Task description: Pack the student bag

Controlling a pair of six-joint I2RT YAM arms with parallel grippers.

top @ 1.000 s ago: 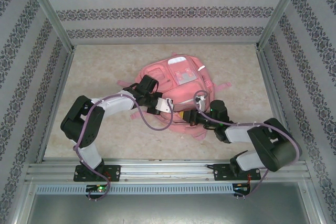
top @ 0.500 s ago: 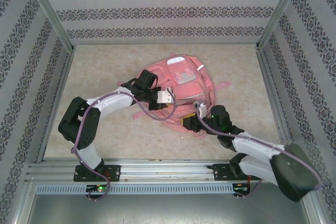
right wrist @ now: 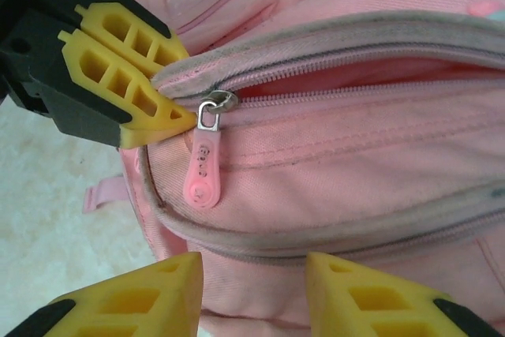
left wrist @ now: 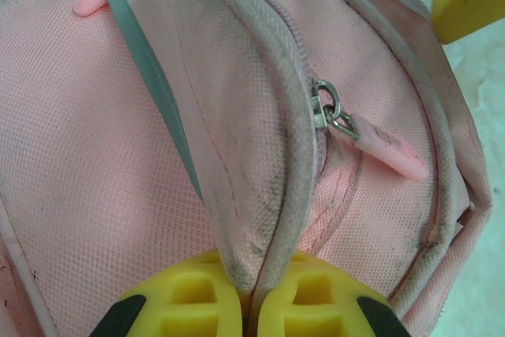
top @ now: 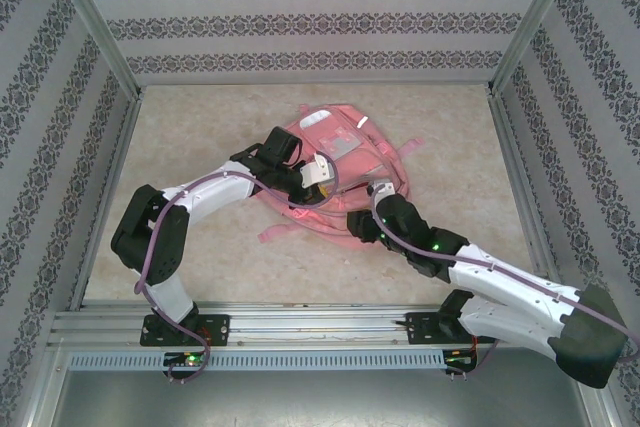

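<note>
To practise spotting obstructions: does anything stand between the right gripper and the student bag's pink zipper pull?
Nothing visible does. The open right gripper faces the zipper pull on the student bag directly; the left gripper pinches the seam off to one side.

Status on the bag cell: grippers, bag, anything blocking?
Left gripper shut on student bag at zip edge. Right gripper open, near pink zip pull. Zip partly open. No obstruction seen.

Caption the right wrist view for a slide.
Left gripper pinches the bag; open right gripper faces the zipper pull.
</note>
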